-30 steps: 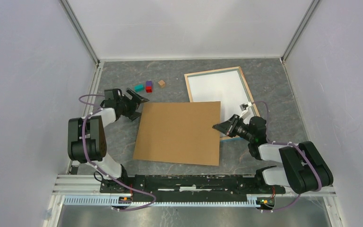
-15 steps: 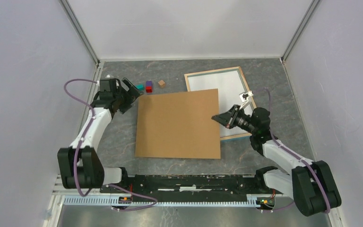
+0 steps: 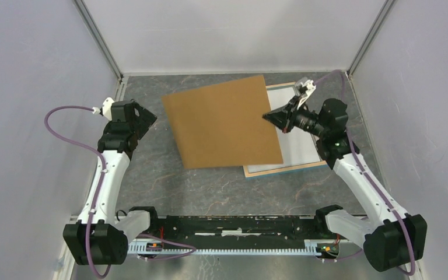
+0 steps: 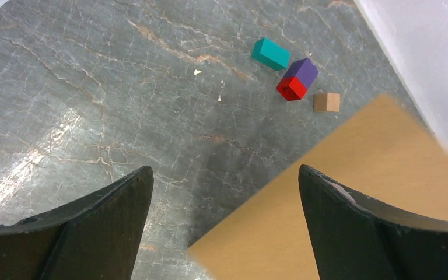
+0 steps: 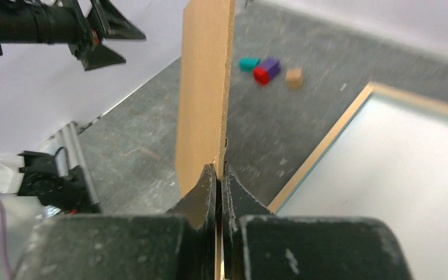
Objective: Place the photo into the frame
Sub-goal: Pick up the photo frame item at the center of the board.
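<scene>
Well, R gripper [image 3: 266, 116] pinches edge of plain brown board [image 3: 221, 122] over frame [image 3: 280, 169].

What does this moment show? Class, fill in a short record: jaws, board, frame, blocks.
Right jaws: shut on the brown board at its edge
Board: lifted off the table, covering part of the frame from above
Frame: flat on the table, white inside showing
Left jaws: open, empty, above the table
Blocks: teal block, purple-and-red block, tan block, on the table

frame [image 3: 286, 168]: left part hidden behind board [image 3: 221, 119] | board: blurred, cut off at left-wrist view's edge
</scene>
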`<state>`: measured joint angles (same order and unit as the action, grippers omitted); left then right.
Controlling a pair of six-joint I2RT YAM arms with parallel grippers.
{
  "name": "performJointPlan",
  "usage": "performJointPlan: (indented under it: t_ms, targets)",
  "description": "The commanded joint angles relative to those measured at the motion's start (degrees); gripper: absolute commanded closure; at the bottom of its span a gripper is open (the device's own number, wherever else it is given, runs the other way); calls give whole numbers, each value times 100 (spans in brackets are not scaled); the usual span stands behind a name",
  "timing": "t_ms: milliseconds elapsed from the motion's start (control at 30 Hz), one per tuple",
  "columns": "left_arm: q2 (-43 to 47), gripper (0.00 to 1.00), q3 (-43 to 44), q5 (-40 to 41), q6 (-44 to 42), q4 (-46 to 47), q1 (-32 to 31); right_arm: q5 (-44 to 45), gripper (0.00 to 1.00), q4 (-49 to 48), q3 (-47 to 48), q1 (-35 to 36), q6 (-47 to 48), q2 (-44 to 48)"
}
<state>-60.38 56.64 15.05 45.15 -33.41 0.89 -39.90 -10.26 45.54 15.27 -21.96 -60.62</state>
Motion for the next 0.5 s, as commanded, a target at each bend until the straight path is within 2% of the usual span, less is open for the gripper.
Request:
performJointPlan:
  t_ms: [0,67,200,467]
  targets:
    - [-150,0,223,-152,17,-43,-16,553,100,660,1473,-7,1895,285]
    - [-227,0,231,-290,-3,-20,-20,716,100,1010,2285,-7,2372,183]
    - [-320,0,238,-677,-125,89,-15,992,100,1402,3213,-7,3018,-12]
    - [-609,0,139,-2112,-354,585,-12,1261,100,1207,3413,32,3893,-257]
